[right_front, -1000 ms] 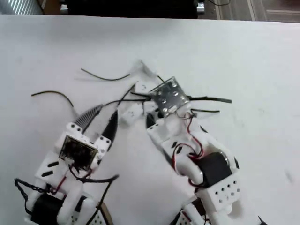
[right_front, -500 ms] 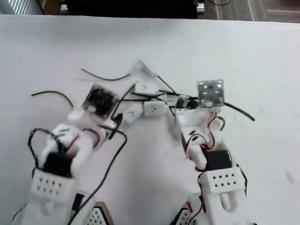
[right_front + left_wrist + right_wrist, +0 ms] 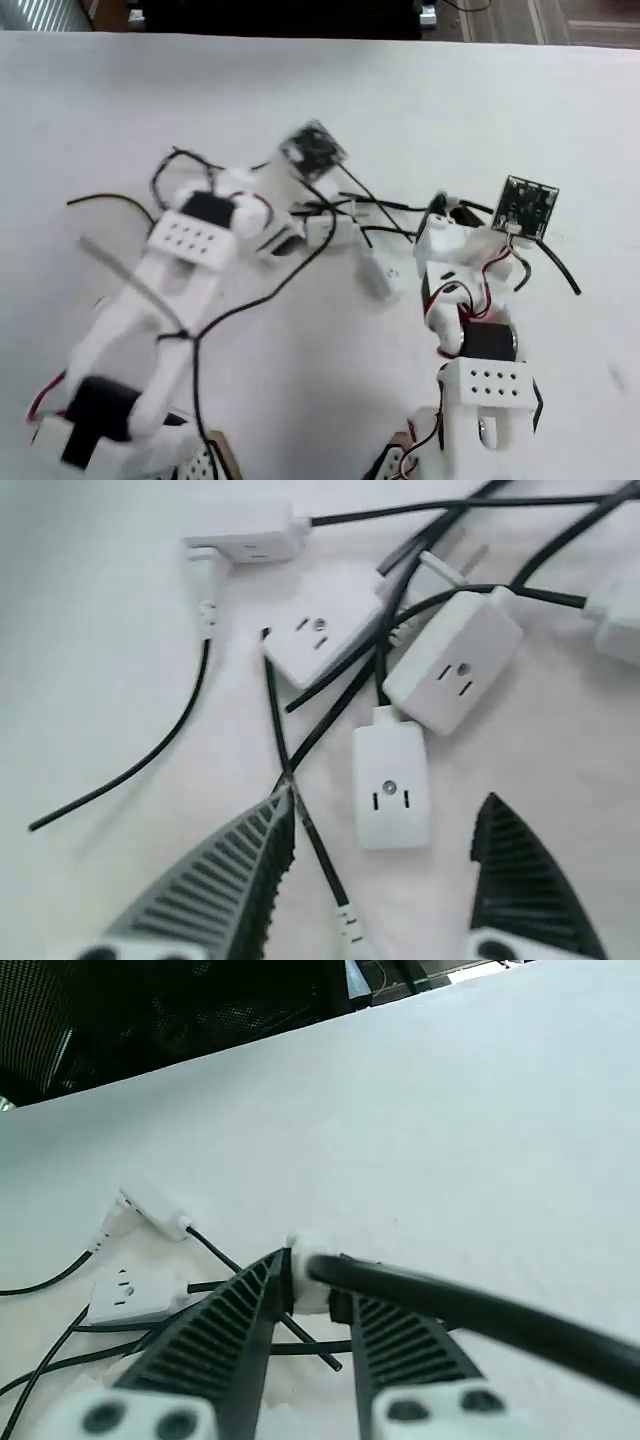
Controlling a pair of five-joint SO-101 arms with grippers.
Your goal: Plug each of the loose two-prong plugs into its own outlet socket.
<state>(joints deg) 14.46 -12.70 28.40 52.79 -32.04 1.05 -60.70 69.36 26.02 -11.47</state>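
**Surface** [image 3: 480, 110]: white, with the task's things tangled together between the two arms.

**Left arm** [image 3: 170, 280]: stretched out over the tangle. Left end effector [image 3: 388, 802] is released, with the jaws spread wide and nothing gripped.

**Right arm** [image 3: 480, 370]: stands off to the side, apart from the tangle. Right end effector [image 3: 312, 1278] is clenched on a white plug [image 3: 305, 1255]. The plug's thick black cord [image 3: 470, 1315] trails back past the wrist.

**Sockets:** three white blocks lie face up, and a fourth lies on its side.
- The near socket [image 3: 390, 780] lies in the gap between the left end effector's spread jaws. Its long axis runs in line with the reach, so the jaws flank its long sides.
- A second socket [image 3: 450, 675] and a third socket [image 3: 320, 635] lie just beyond it, angled and crossed by thin black cords.
- A fourth socket [image 3: 245, 535] is farthest out.
- In the high view the group [image 3: 330, 228] lies on the left-arm side of the held plug.

**Loose cord end** [image 3: 345, 920]: lies near the grey finger.

**Judgement:**
- The left arm is much the nearer to the sockets. Closing across the near socket's narrow width would pin it.
- The right arm would then have to carry the plug across towards the left arm and turn its prongs down onto the slots.
- I cannot tell the prong orientation, because the jaws hide it.
- Risk: the crossing cords could drag neighbouring sockets.
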